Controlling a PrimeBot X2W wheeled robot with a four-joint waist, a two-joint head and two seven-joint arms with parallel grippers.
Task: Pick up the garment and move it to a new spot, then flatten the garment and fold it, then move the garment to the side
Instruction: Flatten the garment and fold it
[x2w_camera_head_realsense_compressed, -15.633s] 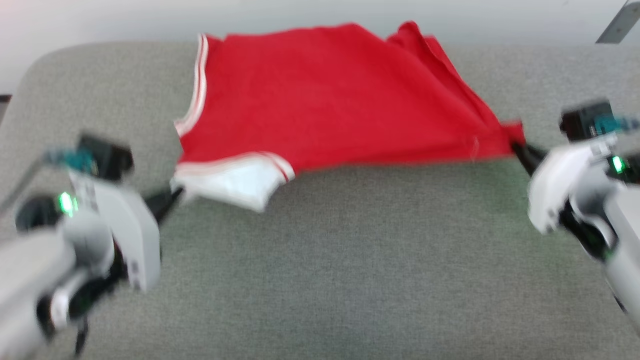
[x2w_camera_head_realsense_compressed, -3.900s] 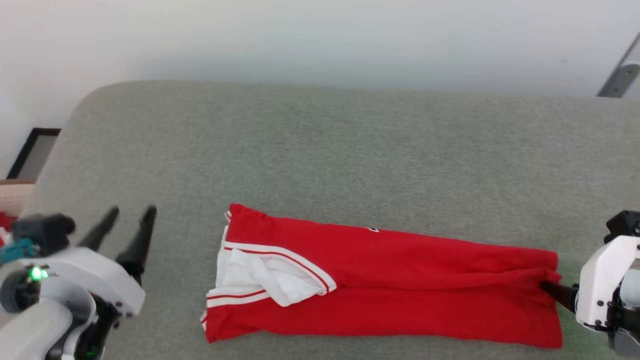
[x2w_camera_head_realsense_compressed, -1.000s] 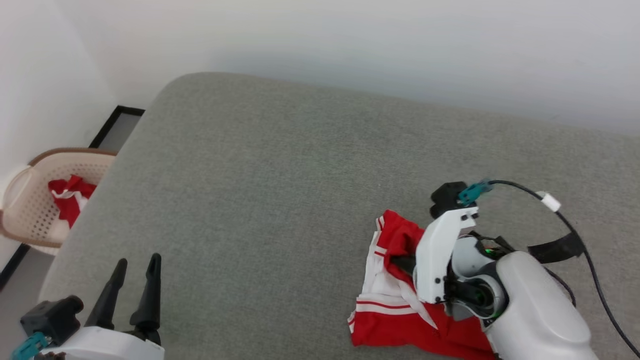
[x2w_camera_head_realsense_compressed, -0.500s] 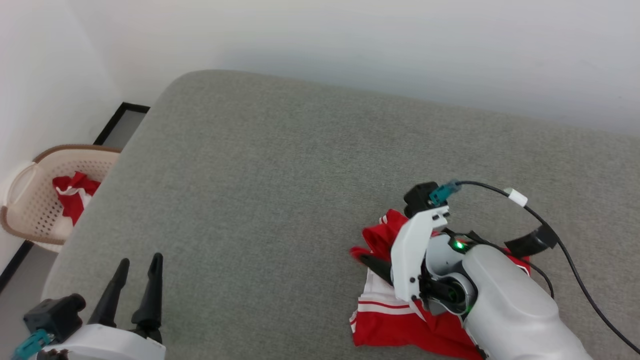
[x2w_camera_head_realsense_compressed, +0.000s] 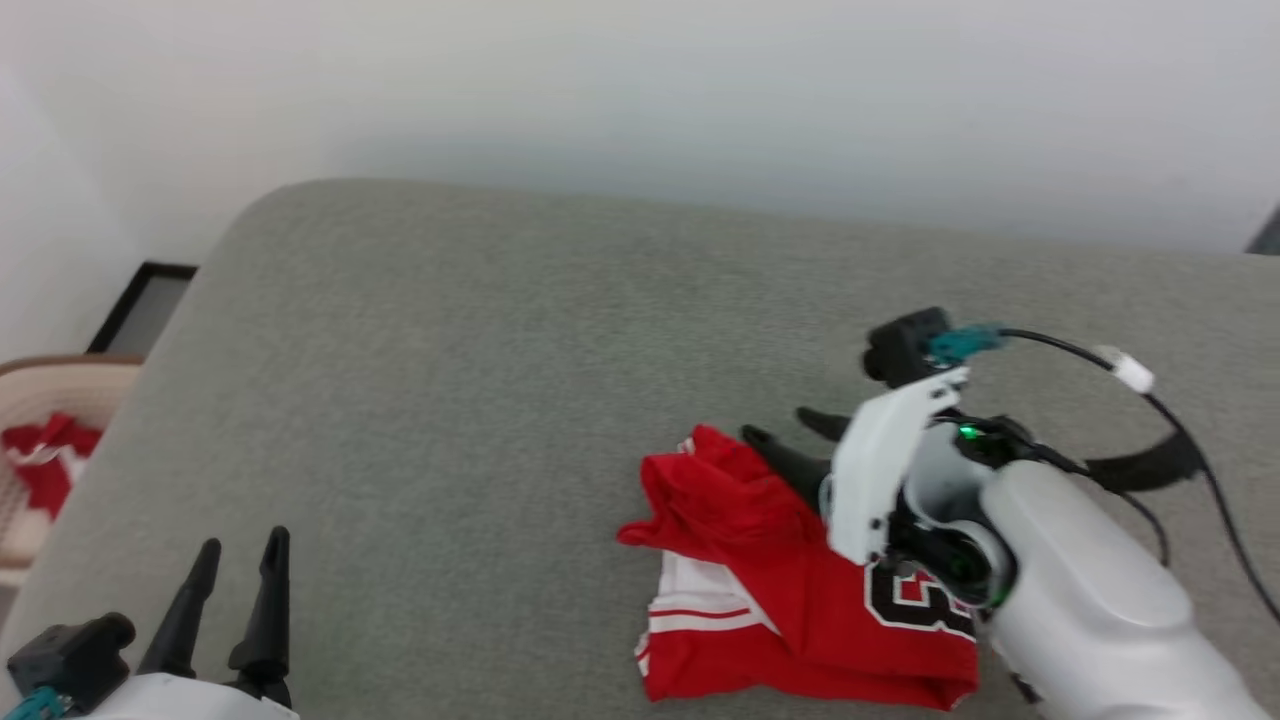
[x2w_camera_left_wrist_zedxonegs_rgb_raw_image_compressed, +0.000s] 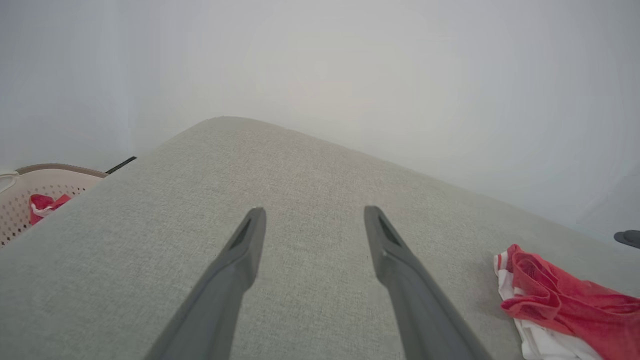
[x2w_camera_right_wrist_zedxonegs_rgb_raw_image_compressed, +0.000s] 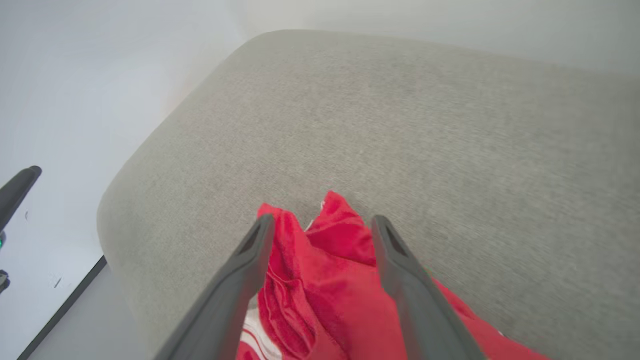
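The garment (x2w_camera_head_realsense_compressed: 760, 560), a red jersey, lies in a compact folded bundle on the grey upholstered cushion (x2w_camera_head_realsense_compressed: 500, 350), in the near right part of the head view. The bundle is about as deep as it is wide, so no long axis stands out. Its straight near edge runs left to right, and its white-and-red striped trim faces the robot's left. The top layer is rumpled, with a raised ridge toward the far left corner. A black, white-outlined numeral shows on the near right (the arm covers part of it). White lining shows under the red at the left side, also visible from the left wrist (x2w_camera_left_wrist_zedxonegs_rgb_raw_image_compressed: 565, 305). The right gripper (x2w_camera_head_realsense_compressed: 775, 425) sits over the bundle's far edge, fingers spread wide and gripping nothing, with red cloth between them in its own view (x2w_camera_right_wrist_zedxonegs_rgb_raw_image_compressed: 325, 280). The left gripper (x2w_camera_head_realsense_compressed: 243, 540) is well apart at the near left, fingers likewise parted and empty. A pale perforated laundry basket (x2w_camera_head_realsense_compressed: 60, 375) beyond the cushion's left edge holds red cloth (x2w_camera_head_realsense_compressed: 45, 465).
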